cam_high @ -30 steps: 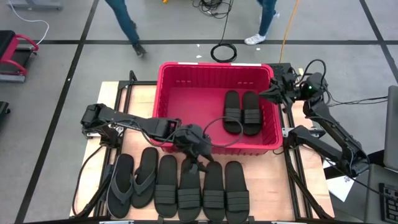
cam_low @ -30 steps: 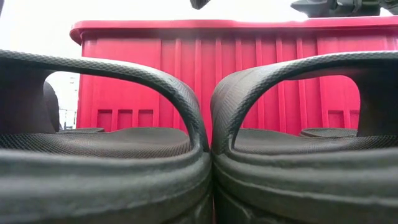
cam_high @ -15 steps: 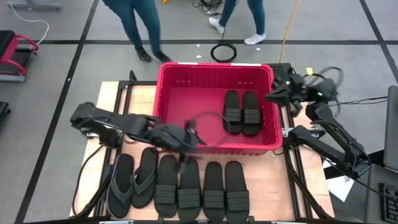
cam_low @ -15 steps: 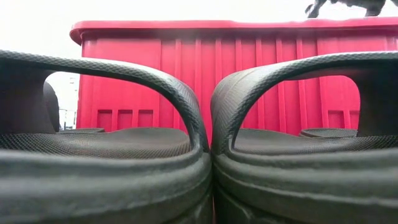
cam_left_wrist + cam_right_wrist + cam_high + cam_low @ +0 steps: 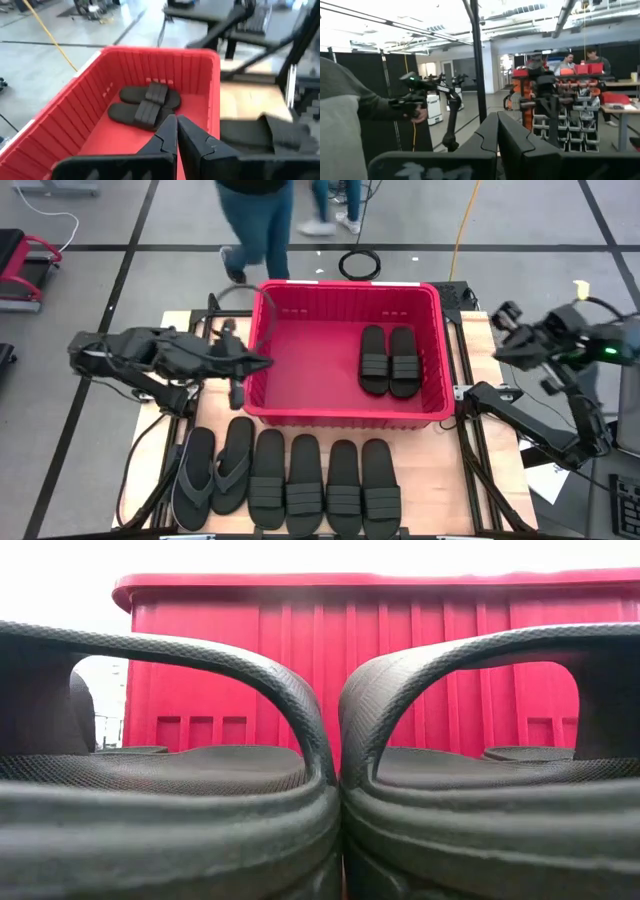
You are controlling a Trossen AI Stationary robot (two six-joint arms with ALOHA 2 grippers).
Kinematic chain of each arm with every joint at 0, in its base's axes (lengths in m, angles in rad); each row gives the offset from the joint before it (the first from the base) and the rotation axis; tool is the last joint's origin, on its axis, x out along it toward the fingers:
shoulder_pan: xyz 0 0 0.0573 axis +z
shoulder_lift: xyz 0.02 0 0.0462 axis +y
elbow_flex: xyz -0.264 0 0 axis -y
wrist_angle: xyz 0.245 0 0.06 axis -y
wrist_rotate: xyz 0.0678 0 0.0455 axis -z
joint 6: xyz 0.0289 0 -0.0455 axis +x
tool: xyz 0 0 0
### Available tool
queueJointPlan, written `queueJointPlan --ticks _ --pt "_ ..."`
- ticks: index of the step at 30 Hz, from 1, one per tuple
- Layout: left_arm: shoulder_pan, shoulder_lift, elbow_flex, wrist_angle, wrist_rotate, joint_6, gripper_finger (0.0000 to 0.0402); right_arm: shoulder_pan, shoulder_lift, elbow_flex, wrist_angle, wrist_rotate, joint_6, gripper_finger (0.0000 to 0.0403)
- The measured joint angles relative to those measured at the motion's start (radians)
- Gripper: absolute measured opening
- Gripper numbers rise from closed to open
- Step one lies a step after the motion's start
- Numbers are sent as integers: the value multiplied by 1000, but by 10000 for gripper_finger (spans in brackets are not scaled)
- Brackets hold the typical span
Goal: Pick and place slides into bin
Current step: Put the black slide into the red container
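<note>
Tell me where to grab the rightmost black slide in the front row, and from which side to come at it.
Take the rightmost slide by its wide ribbed strap, coming straight down from above. It lies flat, sole down, close beside its neighbour, so its sides are hard to reach, while the low view shows such straps arching clear of the footbed. One finger could probably slip under the arch and one stay on top.

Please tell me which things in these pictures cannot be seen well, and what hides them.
- Low view: two slides close to the camera fill the picture and hide the other slides; of the bin, only the outer wall shows.
- Left wrist view: the left gripper hides part of the bin floor; blurred slides on the table.
- Right wrist view: the right gripper faces the room; the work table is out of sight.
</note>
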Motion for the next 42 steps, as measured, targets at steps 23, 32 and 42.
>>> queueJointPlan --ticks 23,32,42 --pt "57 -173 -295 547 -2 -154 12 -56 21 -119 -277 34 -305 0" --pt "56 -210 -296 542 25 -154 13 94 189 -132 -272 213 -469 0" --pt "56 -304 -296 408 80 -181 2 670 557 -111 33 459 -564 0"
